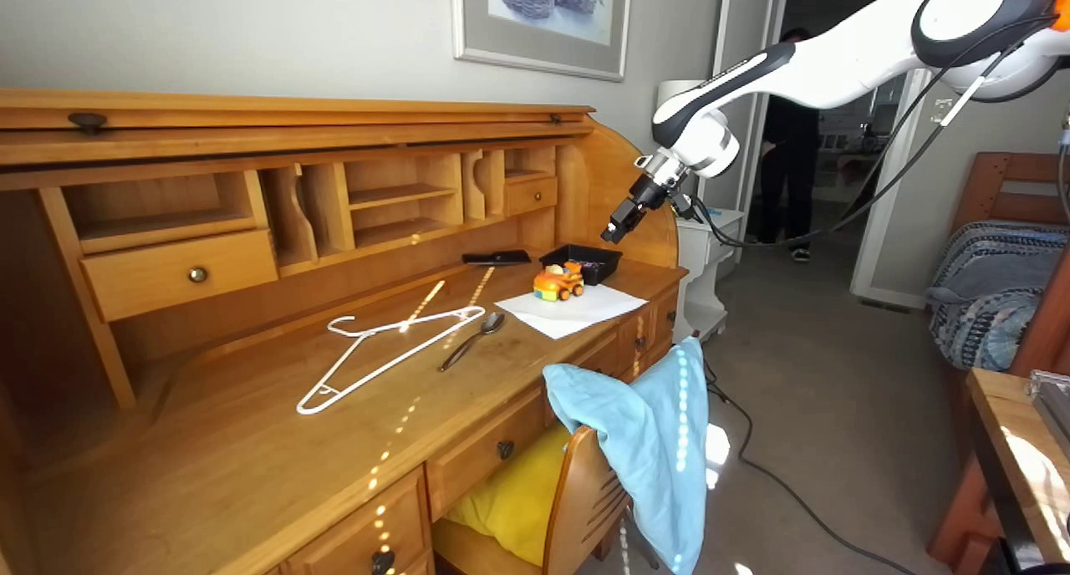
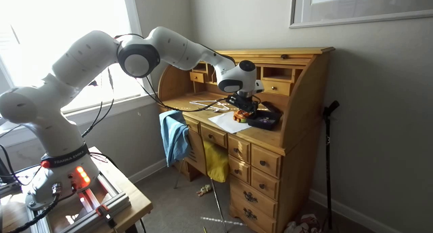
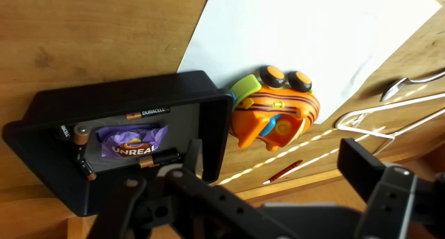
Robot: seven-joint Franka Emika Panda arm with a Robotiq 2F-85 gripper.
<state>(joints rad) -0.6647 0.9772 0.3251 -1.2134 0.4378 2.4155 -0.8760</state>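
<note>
- One gripper hangs above the desk, its jaws spread wide with nothing between them; both fingers show well apart in the wrist view.
- Nearest to it are an orange toy vehicle and a black tray. The toy vehicle stands on its wheels at the edge of a white sheet of paper, just beside the tray; whether the two touch, I cannot tell.
- Several batteries and a purple packet marked UNREAL lie in the tray.
- Farther off lie a spoon and a white hanger; a crayon lies toward the back of the desk.
- The step in hand looks like positioning: an empty hover over the toy vehicle and tray, with no contact made.
- Gripping the toy vehicle from here would call for a slight shift toward the paper, so that its body sits between the fingers, then a straight descent.
- Picking from the tray would instead call for a shift over it and a narrower opening, since its walls leave little room.
- Main risk, as I judge it: the finger that overlaps the tray's corner in the wrist view could strike the rim on a straight drop.
</note>
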